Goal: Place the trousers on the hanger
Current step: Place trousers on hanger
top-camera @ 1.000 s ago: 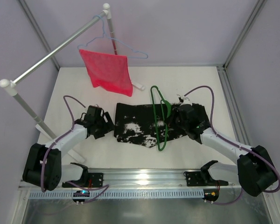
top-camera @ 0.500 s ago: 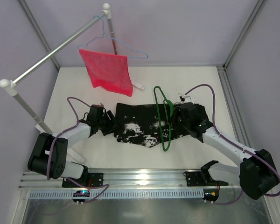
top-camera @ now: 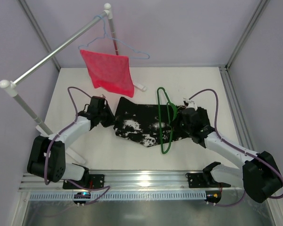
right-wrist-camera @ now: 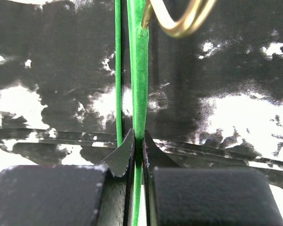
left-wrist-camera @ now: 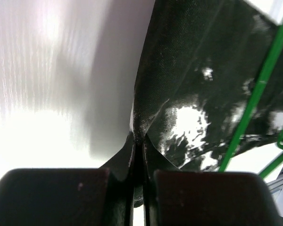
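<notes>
The black, white-splotched trousers (top-camera: pixel 141 123) lie spread on the white table, between the two arms. My left gripper (top-camera: pixel 112 118) is at their left edge, and the left wrist view shows that gripper (left-wrist-camera: pixel 138 141) shut on a raised fold of the trousers (left-wrist-camera: pixel 193 70). The green hanger (top-camera: pixel 166 125) lies across the right part of the trousers, hook end to the right. My right gripper (top-camera: pixel 175 120) is beside it. In the right wrist view this gripper (right-wrist-camera: pixel 138 139) is shut on a green bar of the hanger (right-wrist-camera: pixel 140 70), above the trousers (right-wrist-camera: pixel 61 61).
A white clothes rail (top-camera: pixel 56 49) crosses the back left, with one post (top-camera: pixel 23 106) standing close to the left arm. A pale blue wire hanger (top-camera: pixel 127 47) with a red mesh cloth (top-camera: pixel 108 70) hangs from it. A brass-coloured curved wire (right-wrist-camera: pixel 179 23) shows by the hanger.
My left gripper moved right to the trousers' left edge and shut on the fabric. The right gripper, still holding the hanger, shifted it slightly over the trousers.
</notes>
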You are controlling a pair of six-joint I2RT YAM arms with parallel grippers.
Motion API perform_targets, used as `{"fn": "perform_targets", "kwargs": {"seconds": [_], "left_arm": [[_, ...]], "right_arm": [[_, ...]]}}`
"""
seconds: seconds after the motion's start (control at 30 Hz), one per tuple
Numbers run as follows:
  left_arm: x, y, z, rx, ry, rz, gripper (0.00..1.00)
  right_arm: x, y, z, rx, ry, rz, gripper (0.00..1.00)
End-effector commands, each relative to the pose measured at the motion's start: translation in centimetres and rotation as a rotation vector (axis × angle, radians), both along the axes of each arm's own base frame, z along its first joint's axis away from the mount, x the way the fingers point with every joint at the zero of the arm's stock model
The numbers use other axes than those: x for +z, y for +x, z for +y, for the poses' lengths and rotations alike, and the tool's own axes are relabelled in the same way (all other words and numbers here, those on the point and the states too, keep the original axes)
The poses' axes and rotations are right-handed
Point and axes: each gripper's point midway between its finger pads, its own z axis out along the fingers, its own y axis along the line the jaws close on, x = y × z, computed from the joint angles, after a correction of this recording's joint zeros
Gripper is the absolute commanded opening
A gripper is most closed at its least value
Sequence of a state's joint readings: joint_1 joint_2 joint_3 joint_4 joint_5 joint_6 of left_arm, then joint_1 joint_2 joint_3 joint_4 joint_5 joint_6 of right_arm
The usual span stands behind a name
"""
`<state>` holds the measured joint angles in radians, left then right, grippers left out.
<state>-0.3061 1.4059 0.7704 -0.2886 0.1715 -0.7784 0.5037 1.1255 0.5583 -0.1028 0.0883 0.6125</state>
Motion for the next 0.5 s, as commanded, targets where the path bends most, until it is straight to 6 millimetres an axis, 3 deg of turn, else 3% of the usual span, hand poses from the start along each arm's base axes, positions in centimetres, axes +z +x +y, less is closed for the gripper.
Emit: {"fn": "perform_targets", "kwargs": {"seconds": [0.0, 0.1, 0.27, 0.33, 0.37, 0.43, 0.47], "left_arm": [[4.5, 2.1, 0.9, 0.01, 0.053, -0.142, 0.01], [6.5, 1.9, -1.6, -0.074, 0.016, -0.183, 0.0], [12.2, 2.3, -7.7, -0.183, -0.086, -0.293, 0.0], [12.7, 2.0, -10.5, -0.228, -0.118, -0.288, 0.0], [14.2, 2.5, -11.9, -0.24, -0.148, -0.314, 0.0], [13.5, 2.2, -14.8, -0.286, -0.152, -0.284, 0.0], [14.6, 2.6, -16.1, -0.299, -0.165, -0.306, 0.01]], "right_arm": [[-1.4, -0.5, -0.8, -0.049, -0.026, 0.008, 0.04], [-2.1, -0.7, -0.9, -0.054, -0.021, 0.011, 0.04], [-1.9, -0.7, -1.0, -0.058, -0.019, -0.001, 0.04], [-1.6, -0.5, -0.9, -0.053, -0.016, -0.013, 0.04], [-1.6, -0.6, -0.8, -0.05, -0.012, -0.013, 0.04], [-1.2, -0.4, -0.6, -0.048, 0.002, -0.021, 0.04], [-1.1, -0.4, -0.3, -0.04, 0.012, -0.022, 0.04]]}}
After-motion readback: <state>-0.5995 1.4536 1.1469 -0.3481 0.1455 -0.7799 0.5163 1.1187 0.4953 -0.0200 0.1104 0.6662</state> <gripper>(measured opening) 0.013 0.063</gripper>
